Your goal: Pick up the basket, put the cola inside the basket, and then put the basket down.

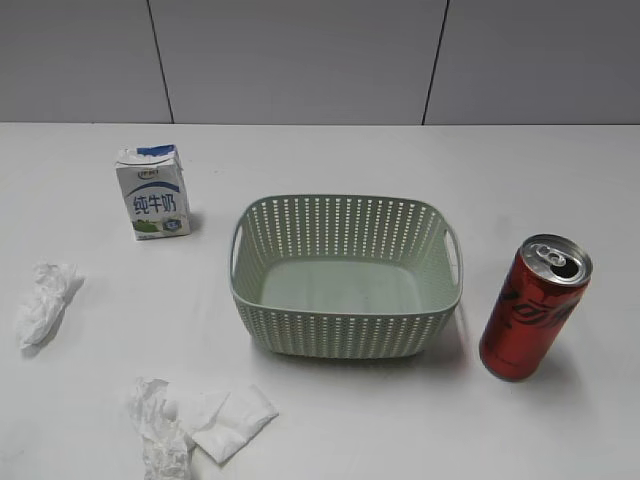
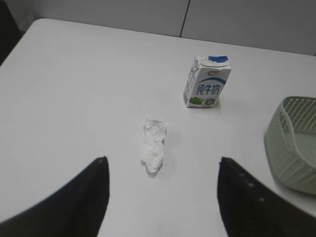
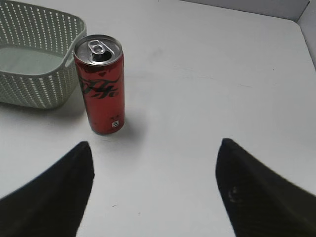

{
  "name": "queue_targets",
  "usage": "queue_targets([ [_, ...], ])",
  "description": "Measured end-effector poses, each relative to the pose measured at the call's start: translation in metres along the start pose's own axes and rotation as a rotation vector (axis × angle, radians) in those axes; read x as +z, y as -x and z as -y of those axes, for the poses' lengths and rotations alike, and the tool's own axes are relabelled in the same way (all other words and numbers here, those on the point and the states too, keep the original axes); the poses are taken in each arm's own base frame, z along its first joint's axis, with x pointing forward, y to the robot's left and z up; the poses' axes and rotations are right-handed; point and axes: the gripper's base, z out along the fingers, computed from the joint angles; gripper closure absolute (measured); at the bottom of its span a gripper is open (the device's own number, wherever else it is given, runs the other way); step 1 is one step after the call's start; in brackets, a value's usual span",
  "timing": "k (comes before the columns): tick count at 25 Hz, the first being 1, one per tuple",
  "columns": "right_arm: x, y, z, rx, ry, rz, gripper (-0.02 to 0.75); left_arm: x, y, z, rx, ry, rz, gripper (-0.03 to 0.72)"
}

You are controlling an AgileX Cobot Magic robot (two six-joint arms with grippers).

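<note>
While both claws gape wide, the sage slotted basket point(image 1: 345, 280) sits beside the red cola point(image 1: 533, 308).

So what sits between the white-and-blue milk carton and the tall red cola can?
The pale green perforated plastic basket sits between milk carton and cola can, empty, seen in the exterior view.

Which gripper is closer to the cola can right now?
Right. The right gripper hangs open just short of the cola, which stands slightly to its left. The left gripper is over by the crumpled tissue, across the basket.
</note>
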Motion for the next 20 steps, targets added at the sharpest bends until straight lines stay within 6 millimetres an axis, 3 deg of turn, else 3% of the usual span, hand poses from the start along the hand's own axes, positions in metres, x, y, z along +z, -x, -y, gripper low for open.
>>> queue_targets([
  [13,0.0,0.0,0.0,0.0,0.0,0.0,0.154,0.096,0.065,0.0,0.04,-0.052,-0.238,0.171],
  [20,0.0,0.0,0.0,0.0,0.0,0.0,0.154,0.142,0.09,0.035,0.192,-0.189,-0.371,0.171],
])
